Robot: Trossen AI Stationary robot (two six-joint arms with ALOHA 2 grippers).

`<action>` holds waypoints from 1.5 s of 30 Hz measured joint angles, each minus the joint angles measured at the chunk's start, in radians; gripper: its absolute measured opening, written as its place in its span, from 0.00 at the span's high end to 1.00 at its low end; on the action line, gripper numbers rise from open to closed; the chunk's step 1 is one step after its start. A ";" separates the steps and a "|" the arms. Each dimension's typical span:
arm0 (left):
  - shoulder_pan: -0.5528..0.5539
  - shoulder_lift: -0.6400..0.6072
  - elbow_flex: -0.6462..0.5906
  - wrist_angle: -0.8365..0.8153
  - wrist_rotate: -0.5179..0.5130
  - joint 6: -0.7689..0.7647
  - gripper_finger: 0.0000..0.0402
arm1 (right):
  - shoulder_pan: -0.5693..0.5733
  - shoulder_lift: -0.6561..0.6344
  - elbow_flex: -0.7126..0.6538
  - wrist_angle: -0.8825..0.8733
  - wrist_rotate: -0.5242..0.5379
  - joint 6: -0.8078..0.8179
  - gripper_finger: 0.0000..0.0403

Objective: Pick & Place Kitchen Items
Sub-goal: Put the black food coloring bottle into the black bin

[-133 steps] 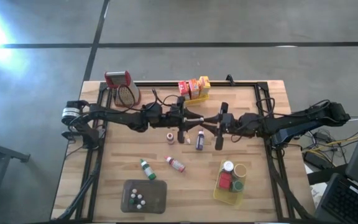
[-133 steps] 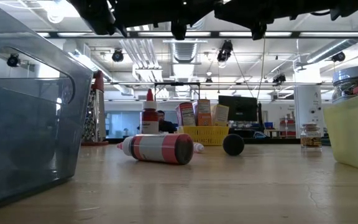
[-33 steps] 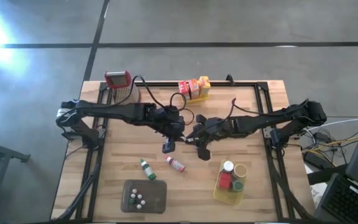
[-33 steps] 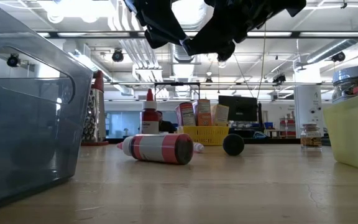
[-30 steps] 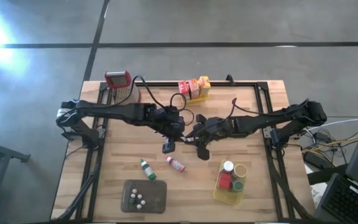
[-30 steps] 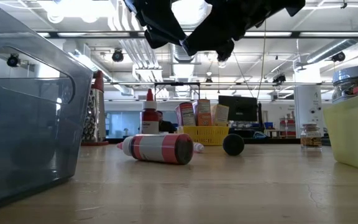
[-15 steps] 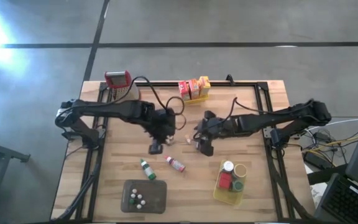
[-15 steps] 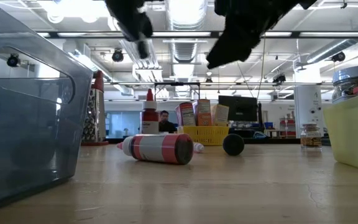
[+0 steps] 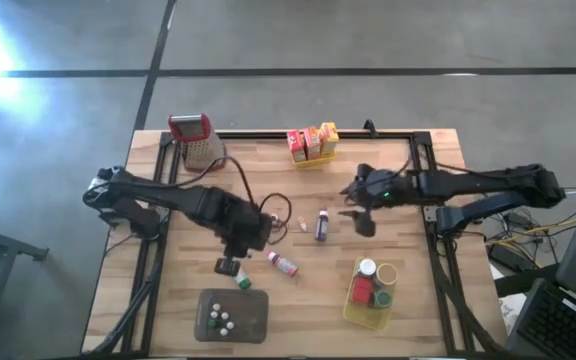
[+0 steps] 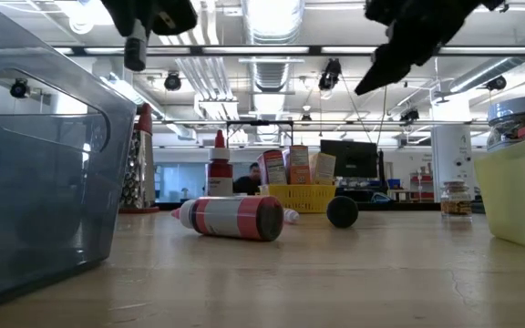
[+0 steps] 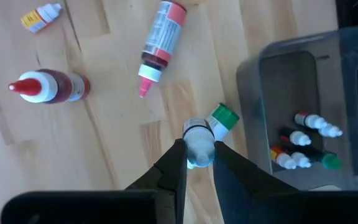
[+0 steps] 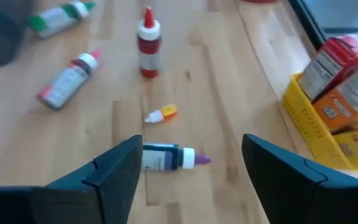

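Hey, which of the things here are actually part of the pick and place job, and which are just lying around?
Job:
small bottle in the left tool
green-capped bottle
pink-capped bottle
purple-capped bottle
red bottle
boxes
jars

Lying about:
metal grater
laptop

Strong glare floods the top left corner of the high view, washing the concrete floor (image 9: 28,50) to white, while the wooden surface (image 9: 298,300) lies evenly lit with soft, short shadows. In the low view, ceiling lights (image 10: 272,14) burn out overhead and the arms show as black silhouettes against them; the clear grey tray (image 10: 35,164) at the near left is large and out of focus. The right wrist view is soft, its yellow basket (image 12: 319,124) blurred. The left wrist view is sharper, with pale reflections on the tray wall.
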 joint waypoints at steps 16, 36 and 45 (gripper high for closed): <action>-0.293 -0.002 -0.001 0.046 -0.167 -0.174 0.83 | -0.112 -0.502 -0.139 -0.090 -0.040 -0.093 0.47; -0.456 -0.001 -0.096 0.120 -0.174 -0.144 0.83 | -0.119 -0.935 -0.146 -0.089 -0.013 -0.107 0.57; -0.457 0.027 -0.133 0.268 -0.156 -0.110 0.83 | -0.119 -0.971 -0.147 -0.089 -0.013 -0.108 0.62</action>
